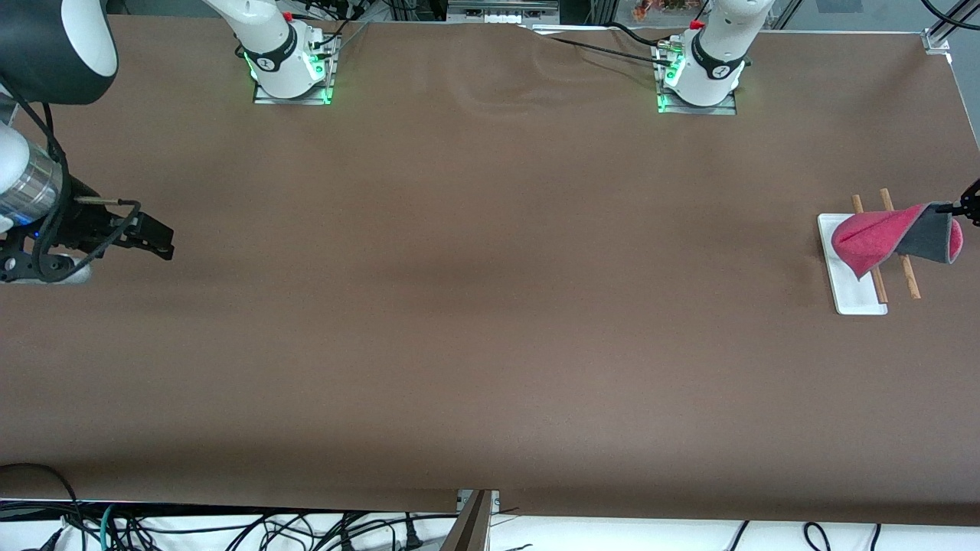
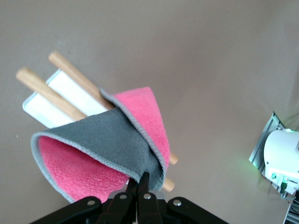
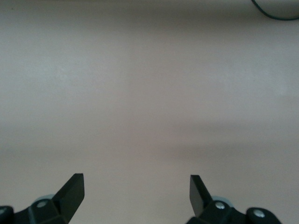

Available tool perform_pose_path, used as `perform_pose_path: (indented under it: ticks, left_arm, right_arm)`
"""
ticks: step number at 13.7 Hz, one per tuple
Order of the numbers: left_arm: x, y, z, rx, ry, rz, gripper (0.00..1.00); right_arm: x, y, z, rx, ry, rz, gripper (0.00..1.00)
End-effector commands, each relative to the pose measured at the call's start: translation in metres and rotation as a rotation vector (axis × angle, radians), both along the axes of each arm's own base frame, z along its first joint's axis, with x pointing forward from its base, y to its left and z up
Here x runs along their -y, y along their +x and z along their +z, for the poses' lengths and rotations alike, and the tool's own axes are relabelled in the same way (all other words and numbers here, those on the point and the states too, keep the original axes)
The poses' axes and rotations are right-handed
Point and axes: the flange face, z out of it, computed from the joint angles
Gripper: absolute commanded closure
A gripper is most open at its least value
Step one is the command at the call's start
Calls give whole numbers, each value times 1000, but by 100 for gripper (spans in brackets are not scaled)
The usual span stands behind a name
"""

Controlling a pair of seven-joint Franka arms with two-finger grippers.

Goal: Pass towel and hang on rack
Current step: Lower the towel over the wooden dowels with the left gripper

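Left end effector [image 2: 140,184], pinched tight on a corner of the towel [image 2: 107,149], hangs over the rack [image 1: 861,264] at the left arm's end of the bench [image 1: 490,306]. From that pinched corner the towel droops in a loose fold, grey face and pink face both showing, draped across the rack's two wooden rods [image 2: 65,88] and hiding their middle. White base [image 1: 850,295] of the rack lies flat on the bench. Right end effector [image 3: 136,189], well apart from the rack, waits over bare bench at the right arm's end, its fingers spread wide and holding nothing.
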Motion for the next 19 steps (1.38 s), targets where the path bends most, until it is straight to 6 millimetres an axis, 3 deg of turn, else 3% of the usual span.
perform_pose_path:
  ticks: [1, 4, 6, 7, 8, 9, 11, 14, 16, 19]
  left_arm:
    - [-23, 0, -14, 7, -7, -36, 100]
    - [-37, -4, -19, -5, 48, -48, 100]
    - [-49, -10, -33, -10, 37, -29, 86]
    - [-52, -11, -35, -9, 36, -26, 70]
    - [-51, -11, -36, -9, 31, -25, 24]
    - [-56, -15, -39, -6, 22, -17, 0]
    - [-64, -22, -39, 6, 10, 10, 0]
    - [-71, -15, -11, 41, 43, 17, 0]
    - [-62, -3, 7, 53, 68, 26, 0]
    - [-32, 19, 63, 36, 168, 165, 0]
  right_arm:
    - [33, -30, 21, 9, -10, -37, 0]
    - [30, -51, 48, 43, -7, -37, 0]
    - [34, -65, 40, -8, -9, -44, 0]
    - [30, -67, 36, -23, -16, -29, 0]
    - [21, -75, 33, -69, -17, -15, 0]
    - [28, -77, 30, -96, -17, -30, 0]
    - [29, -77, 26, -106, 2, -40, 0]
    - [25, -72, 21, -119, 19, -36, 0]
    - [18, -65, 27, -104, 20, -17, 0]
    - [15, -62, 31, -92, 17, 0, 0]
